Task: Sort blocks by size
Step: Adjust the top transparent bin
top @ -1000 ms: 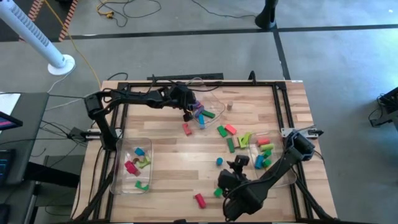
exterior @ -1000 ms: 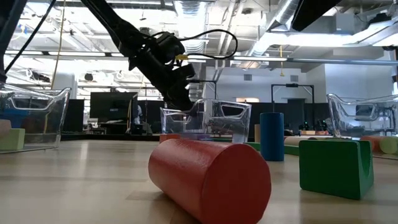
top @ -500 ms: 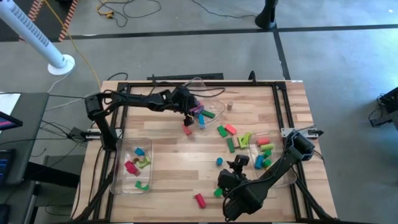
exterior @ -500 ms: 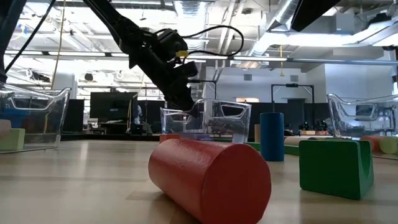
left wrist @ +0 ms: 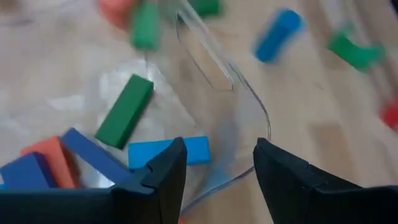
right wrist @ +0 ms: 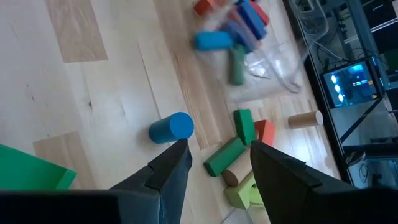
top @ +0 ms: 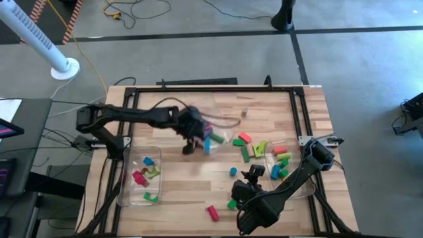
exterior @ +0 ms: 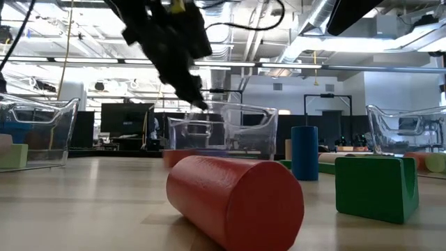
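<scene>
left gripper (top: 190, 141) over the middle of the table (top: 185, 173), fingers (left wrist: 163, 174) spread, straddling the rim of a clear bin (left wrist: 224, 93) in its wrist view; impossible to tell whether either finger touches the plastic. inside that bin: a green bar (left wrist: 124, 111), a blue bar (left wrist: 168, 152), an orange block (left wrist: 46, 155) and darker blue pieces, all loose. right gripper (top: 252, 175) raised near the front of the table, fingers (right wrist: 171, 168) parted and holding nothing, aimed past an upright blue cylinder (right wrist: 171, 127) toward a green bar (right wrist: 224, 157) and the scatter beyond. blocks spread in several groups: a cluster of green, red and lime pieces (top: 248, 145) right of centre, more piled in a bin at the right edge (top: 281, 164), a few in the front-left bin (top: 147, 173), a lone red cylinder (top: 212, 212) near the front edge with a green block (top: 232, 204) close beside the right arm. bare wood between the left bin and the central scatter, and along the far strip by the black frame (top: 198, 84); tight going on the right, where blocks, bin and arm crowd together. from table height, red cylinder (exterior: 233, 199) lying on its side in front, green block (exterior: 376, 187) and standing blue cylinder (exterior: 304, 153) to its right, clear bin (exterior: 223, 132) behind with the left gripper blurred above its rim.
</scene>
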### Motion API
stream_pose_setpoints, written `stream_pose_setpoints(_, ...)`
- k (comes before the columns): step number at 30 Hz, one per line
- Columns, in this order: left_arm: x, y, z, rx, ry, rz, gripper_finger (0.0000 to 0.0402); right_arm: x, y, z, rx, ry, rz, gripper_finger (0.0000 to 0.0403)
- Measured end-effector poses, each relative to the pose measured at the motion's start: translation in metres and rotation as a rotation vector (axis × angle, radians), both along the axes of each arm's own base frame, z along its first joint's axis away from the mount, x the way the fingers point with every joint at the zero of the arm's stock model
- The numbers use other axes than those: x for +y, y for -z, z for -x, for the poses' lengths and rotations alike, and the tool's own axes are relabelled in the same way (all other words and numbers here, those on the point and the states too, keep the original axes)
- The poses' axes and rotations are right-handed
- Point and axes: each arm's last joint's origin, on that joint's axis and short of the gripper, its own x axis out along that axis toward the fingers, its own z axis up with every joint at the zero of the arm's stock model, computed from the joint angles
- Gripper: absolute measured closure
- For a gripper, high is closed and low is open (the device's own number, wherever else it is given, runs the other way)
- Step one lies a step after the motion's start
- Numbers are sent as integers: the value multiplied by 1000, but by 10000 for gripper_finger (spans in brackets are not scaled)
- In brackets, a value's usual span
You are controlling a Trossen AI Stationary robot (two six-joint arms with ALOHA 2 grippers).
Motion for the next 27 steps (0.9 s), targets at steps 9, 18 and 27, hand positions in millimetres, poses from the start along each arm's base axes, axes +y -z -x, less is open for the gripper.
stream_pose_setpoints(9, -98, -15, 18, 57, 238, -50, 223, 0, 0, 0, 1, -1, 0, 201)
stream_pose_setpoints(18, -125, -21, 33, 79, 201, -222, 223, 0, 0, 0, 8, -8, 5, 201)
stream_pose_setpoints(27, -149, -8, 41, 50, 350, -180, 223, 4, 0, 3, 7, -21, 3, 201)
